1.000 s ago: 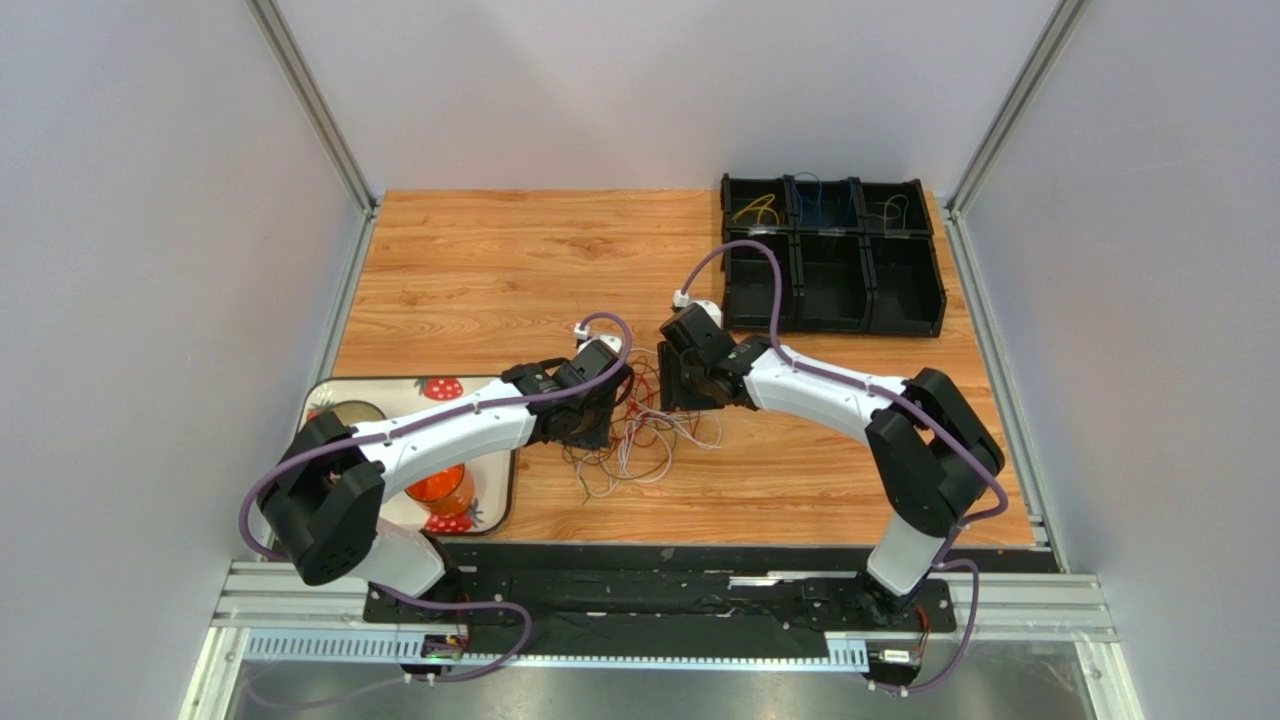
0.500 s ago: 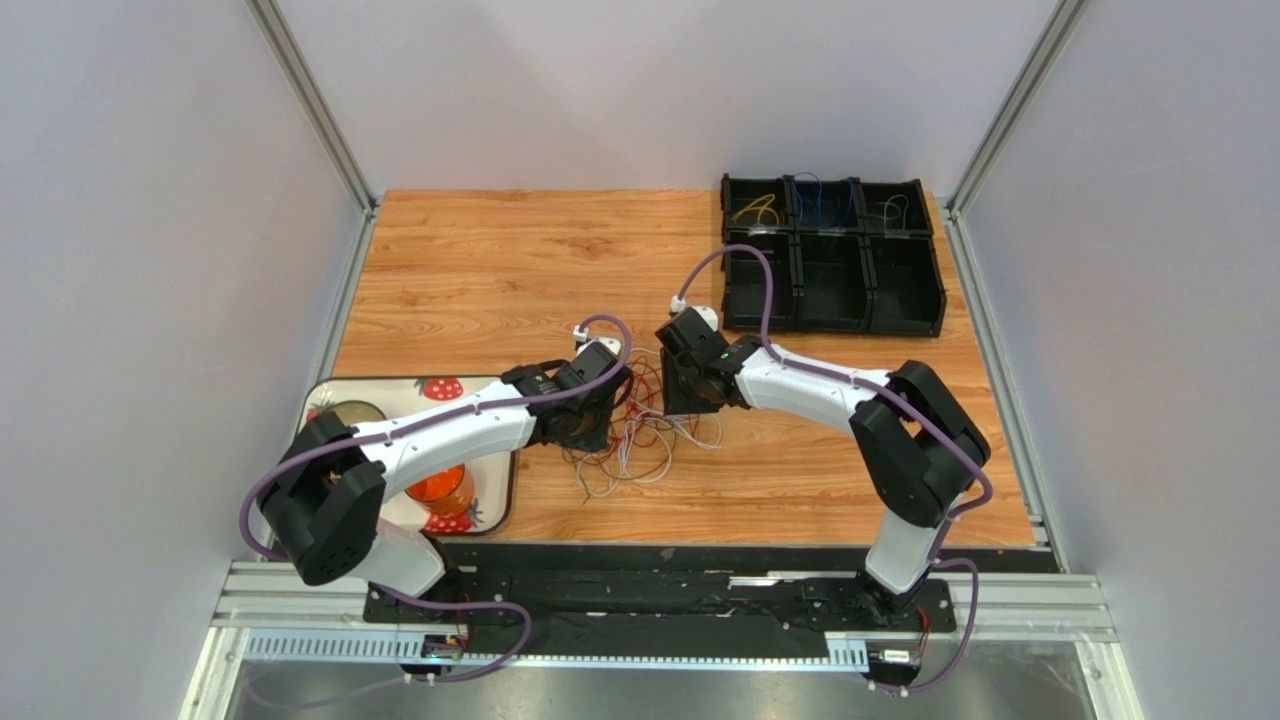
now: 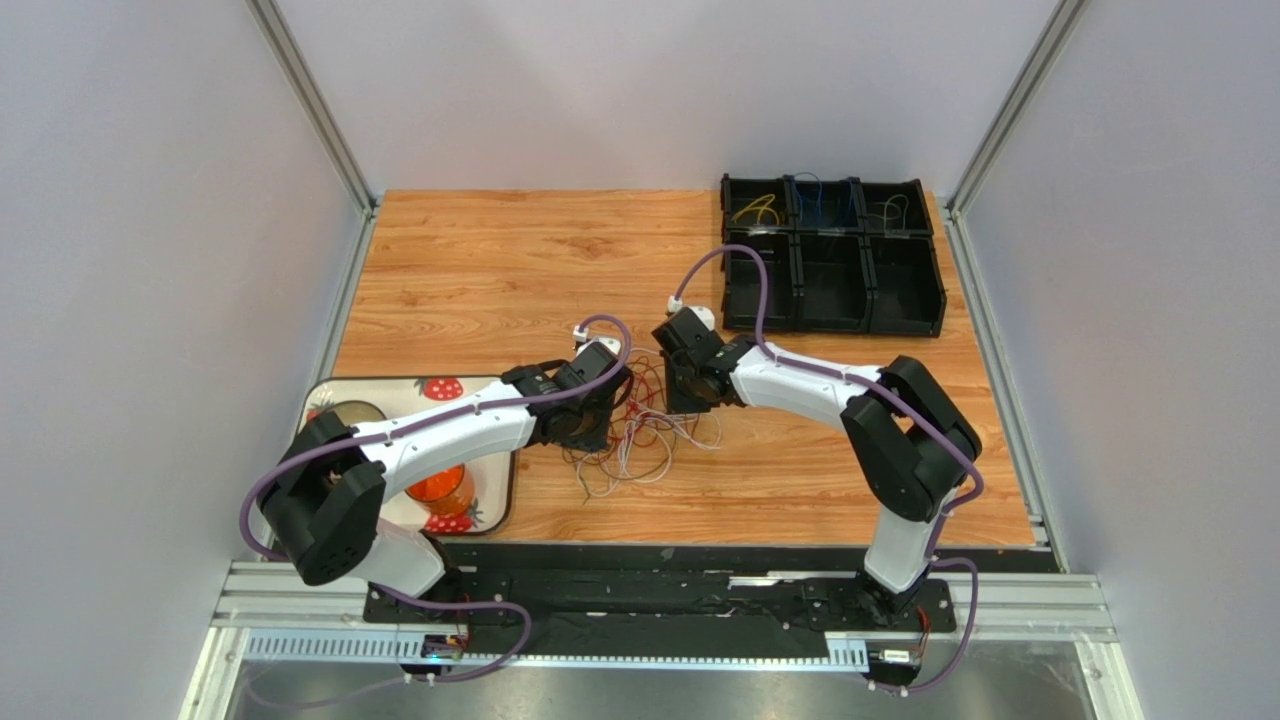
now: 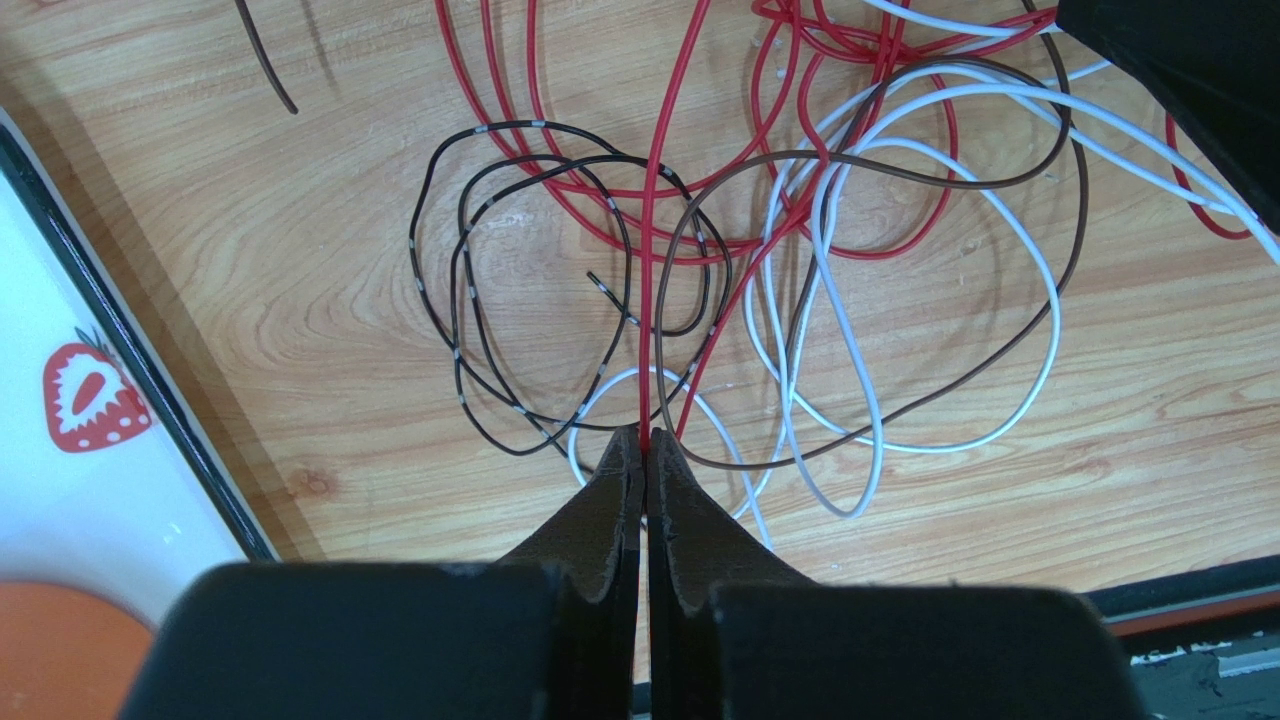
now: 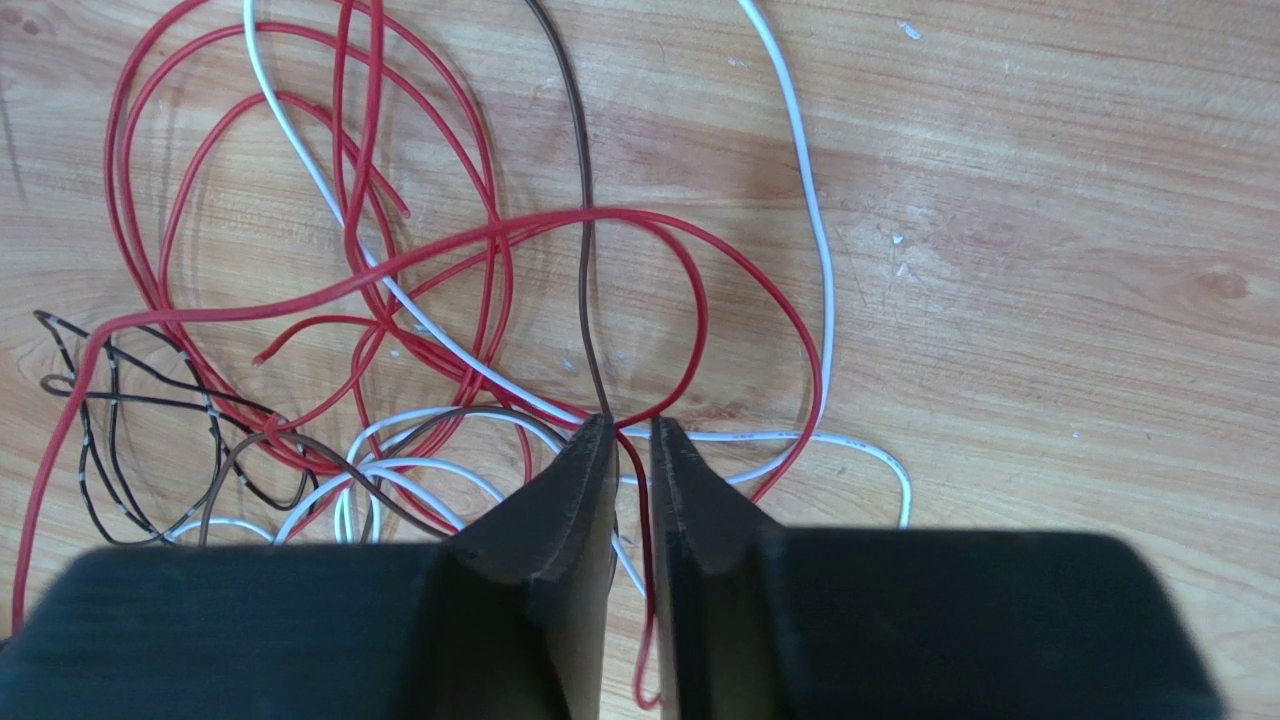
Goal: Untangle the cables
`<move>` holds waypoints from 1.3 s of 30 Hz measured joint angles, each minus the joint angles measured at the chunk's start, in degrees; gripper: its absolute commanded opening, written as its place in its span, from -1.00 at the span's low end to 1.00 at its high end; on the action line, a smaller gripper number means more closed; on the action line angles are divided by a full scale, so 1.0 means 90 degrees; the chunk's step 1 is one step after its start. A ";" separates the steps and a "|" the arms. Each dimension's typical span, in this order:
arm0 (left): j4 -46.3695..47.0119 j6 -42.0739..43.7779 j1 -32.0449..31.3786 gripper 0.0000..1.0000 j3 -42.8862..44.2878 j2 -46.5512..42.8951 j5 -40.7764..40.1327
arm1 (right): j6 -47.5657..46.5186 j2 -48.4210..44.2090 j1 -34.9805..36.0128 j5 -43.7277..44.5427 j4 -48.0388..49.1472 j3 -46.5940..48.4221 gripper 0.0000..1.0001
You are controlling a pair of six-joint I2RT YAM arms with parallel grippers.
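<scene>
The cables (image 3: pixel 649 428) lie as a loose tangle of red, white, dark brown and black wires on the wooden table between both arms. My left gripper (image 3: pixel 597 432) sits at the tangle's left side. In the left wrist view my left gripper (image 4: pixel 646 446) is shut on a red cable (image 4: pixel 649 270) that runs straight away from the tips. My right gripper (image 3: pixel 684 398) sits at the tangle's upper right. In the right wrist view my right gripper (image 5: pixel 631 428) has its jaws a narrow gap apart, with a red cable (image 5: pixel 643 495) running loosely through the gap and a brown cable (image 5: pixel 583 225) meeting the left fingertip.
A black bin organizer (image 3: pixel 834 278) stands at the back right, with yellow and blue wires in its rear compartments. A strawberry-patterned tray (image 3: pixel 394 393) lies left of the tangle, holding an orange object (image 3: pixel 439 488). The tray's edge shows in the left wrist view (image 4: pixel 135 375).
My right arm has lowered slightly toward the tangle and its gripper has nearly closed. The left arm and the cables look unchanged.
</scene>
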 measured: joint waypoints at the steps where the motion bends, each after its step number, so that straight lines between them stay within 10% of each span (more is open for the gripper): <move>1: -0.0002 0.0000 0.0000 -1.00 0.0000 0.0000 -0.0002 | 0.0000 0.0022 0.0000 -0.0002 0.0000 0.0002 -0.75; 11: -0.0007 0.0000 0.0000 -0.99 0.0000 -0.0044 0.0005 | -0.0012 0.0041 0.0002 -0.0022 0.0029 0.0053 -1.00; 15: -0.0036 -0.0012 0.0000 -0.24 -0.0005 -0.0323 0.0051 | -0.0049 -0.0005 0.0002 -0.0017 -0.0024 0.0117 -1.00; 21: -0.0046 -0.0066 0.0000 0.06 -0.0163 -0.1207 0.0124 | -0.0177 -0.0636 0.0002 0.0017 -0.0374 0.0325 -1.00; 39: 0.0425 -0.0090 -0.0648 0.16 -0.0767 -0.3036 0.0102 | -0.0522 -0.2888 0.0352 0.0223 -0.1175 0.1576 -1.00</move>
